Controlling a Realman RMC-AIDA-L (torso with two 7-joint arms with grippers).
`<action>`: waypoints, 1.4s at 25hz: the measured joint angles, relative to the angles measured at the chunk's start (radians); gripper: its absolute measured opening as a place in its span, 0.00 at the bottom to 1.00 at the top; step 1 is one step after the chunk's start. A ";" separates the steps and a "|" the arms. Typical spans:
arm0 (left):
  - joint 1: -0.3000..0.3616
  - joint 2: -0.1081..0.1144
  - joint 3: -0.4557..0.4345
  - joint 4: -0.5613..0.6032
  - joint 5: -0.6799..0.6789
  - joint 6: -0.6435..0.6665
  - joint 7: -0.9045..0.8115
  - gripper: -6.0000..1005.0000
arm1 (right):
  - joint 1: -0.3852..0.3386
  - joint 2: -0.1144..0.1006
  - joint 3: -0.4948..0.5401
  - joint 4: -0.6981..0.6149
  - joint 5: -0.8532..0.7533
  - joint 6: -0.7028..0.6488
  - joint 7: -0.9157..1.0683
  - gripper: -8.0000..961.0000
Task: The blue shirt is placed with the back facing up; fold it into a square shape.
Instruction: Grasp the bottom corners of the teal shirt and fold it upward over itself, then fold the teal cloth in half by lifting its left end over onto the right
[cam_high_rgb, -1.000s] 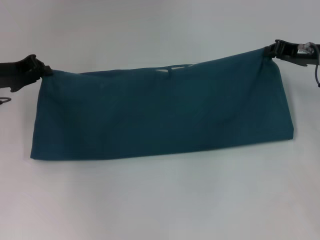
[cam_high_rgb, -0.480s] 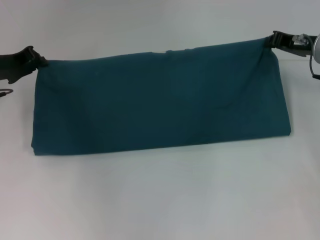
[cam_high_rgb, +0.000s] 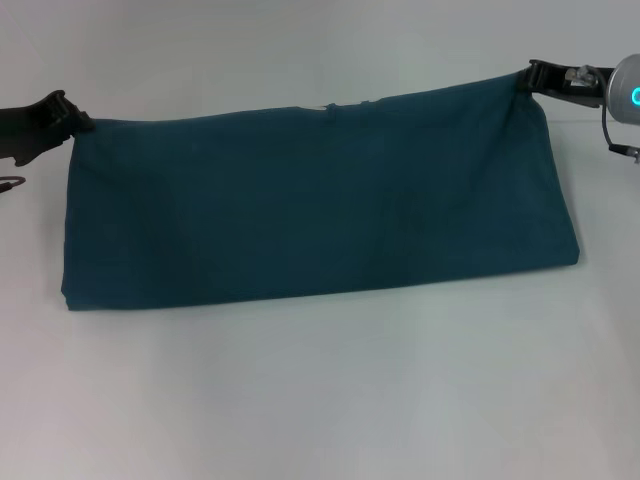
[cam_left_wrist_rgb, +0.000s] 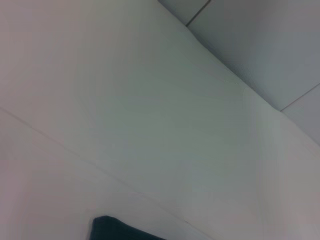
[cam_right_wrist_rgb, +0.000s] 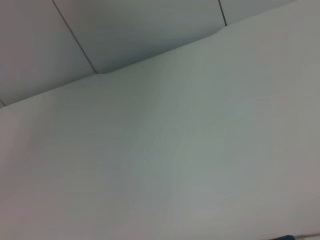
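Teal-blue, the blue shirt (cam_high_rgb: 320, 205) lies as a long folded band on the white worktop (cam_high_rgb: 320, 400), left gripper (cam_high_rgb: 78, 124) and right gripper (cam_high_rgb: 532, 78) pinching its far corners, mid-fold; next, both grippers let go.

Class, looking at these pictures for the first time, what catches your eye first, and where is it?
The blue shirt, folded into a long band, fills the middle of the white table. The left gripper pinches its far left corner and the right gripper its far right corner.
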 joint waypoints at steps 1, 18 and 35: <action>0.000 0.000 0.000 0.000 0.000 -0.001 0.000 0.18 | 0.001 0.000 0.000 0.000 0.000 0.001 0.000 0.11; -0.003 -0.004 0.007 -0.004 -0.023 -0.034 0.017 0.20 | 0.021 -0.009 -0.023 0.008 0.000 0.009 0.003 0.12; 0.051 -0.021 0.019 0.001 -0.154 -0.037 0.011 0.33 | -0.044 -0.127 0.027 -0.032 0.058 -0.214 0.015 0.45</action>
